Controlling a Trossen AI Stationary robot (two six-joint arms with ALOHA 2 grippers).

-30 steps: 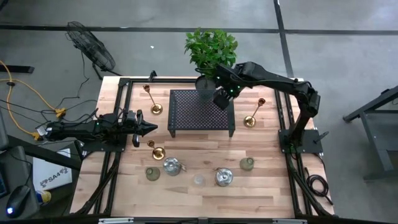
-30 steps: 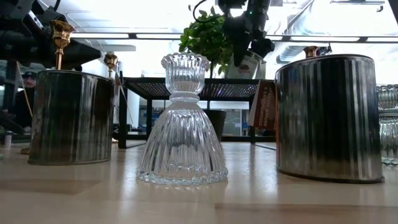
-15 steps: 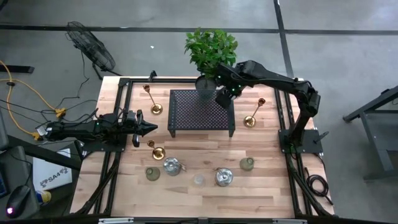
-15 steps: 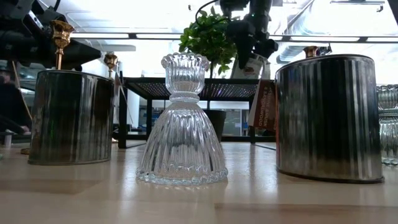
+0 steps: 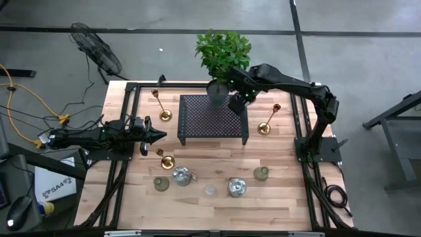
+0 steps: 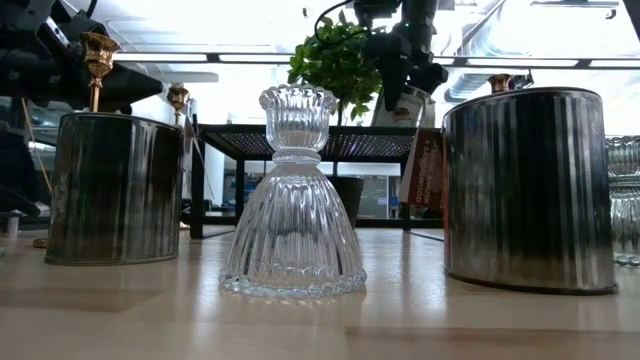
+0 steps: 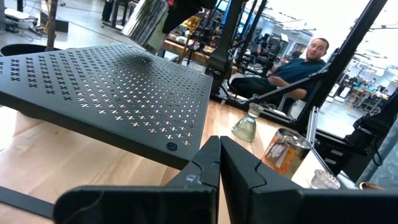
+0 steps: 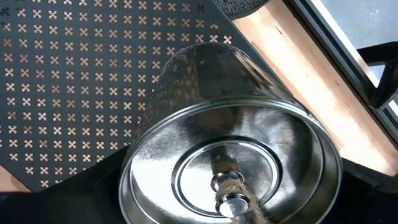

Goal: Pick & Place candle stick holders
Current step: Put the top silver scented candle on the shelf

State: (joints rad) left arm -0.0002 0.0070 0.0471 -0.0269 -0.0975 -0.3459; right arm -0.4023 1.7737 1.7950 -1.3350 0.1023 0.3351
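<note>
right gripper (image 5: 235, 103) jaws clamped on a shiny silver holder (image 8: 224, 155) over the black stand (image 5: 214, 118); left jaws together.

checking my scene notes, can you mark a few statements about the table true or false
1. The right end effector holds a shiny silver tin holder over the black perforated stand. True.
2. The left end effector is wide open. False: its fingers are shut and hold nothing.
3. The clear glass holder lies on its side. False: it stands upright on the wooden table.
4. A potted plant stands behind the stand. True.
5. A brass candlestick stands beside the stand, on the right arm's side. True.
</note>
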